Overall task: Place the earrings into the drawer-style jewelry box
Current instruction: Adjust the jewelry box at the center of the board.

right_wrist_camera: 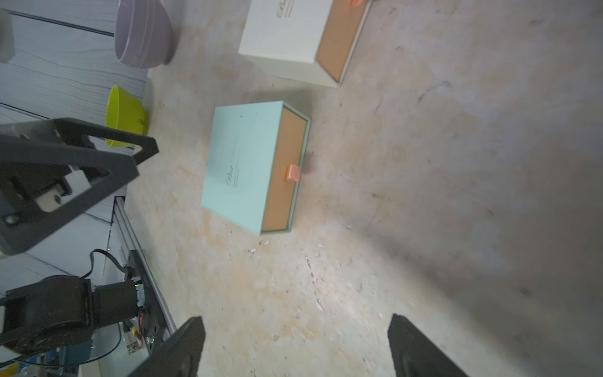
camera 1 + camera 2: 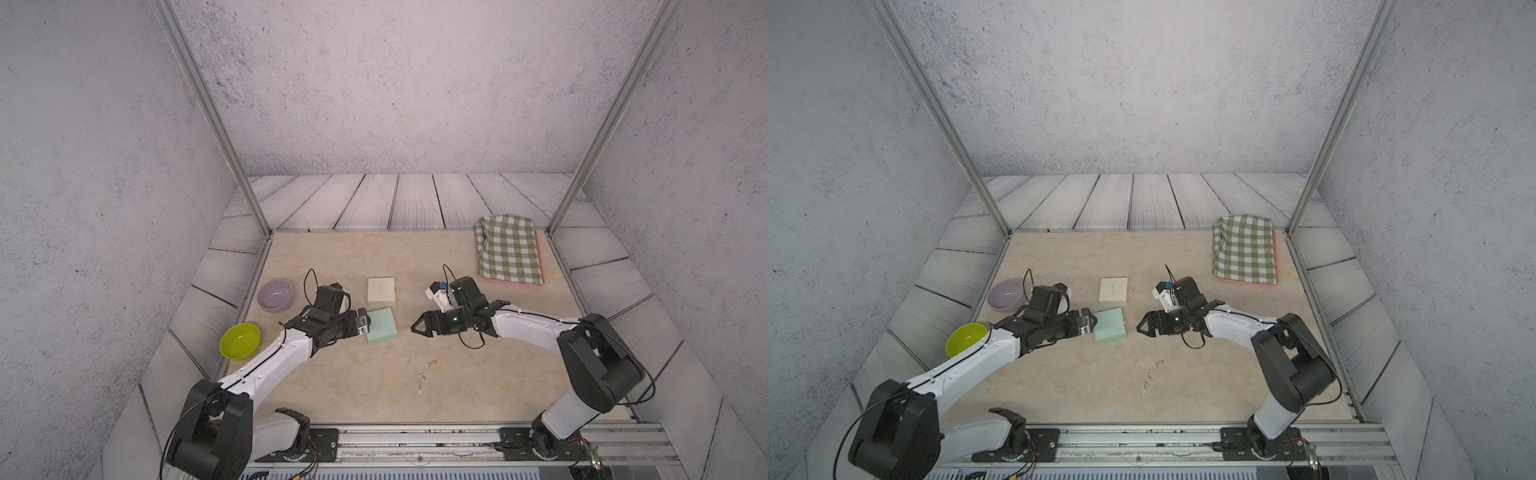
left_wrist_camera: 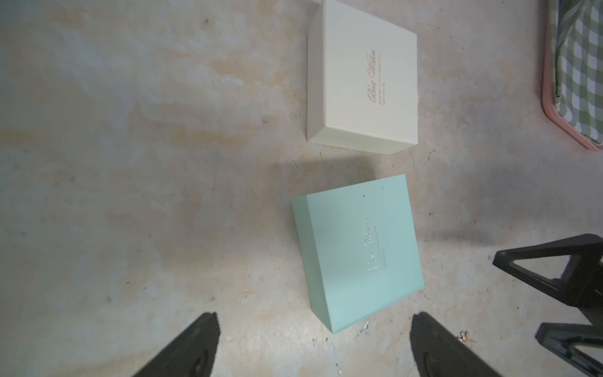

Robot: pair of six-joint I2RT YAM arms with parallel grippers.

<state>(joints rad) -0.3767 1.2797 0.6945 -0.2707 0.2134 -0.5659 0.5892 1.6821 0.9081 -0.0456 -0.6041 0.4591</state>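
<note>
The drawer-style jewelry box is mint-green with small lettering and lies mid-table, its tan drawer front pushed in. Three tiny gold earrings lie scattered on the table nearer the front; one earring shows in the left wrist view. My left gripper is open and empty at the left edge of the mint-green box. My right gripper is open and empty, to the right of that box and behind the earrings.
A lilac bowl and a lime-green bowl stand at the left edge behind my left arm. A green checked cloth on a pink tray lies at the back right. A metal rail runs along the front.
</note>
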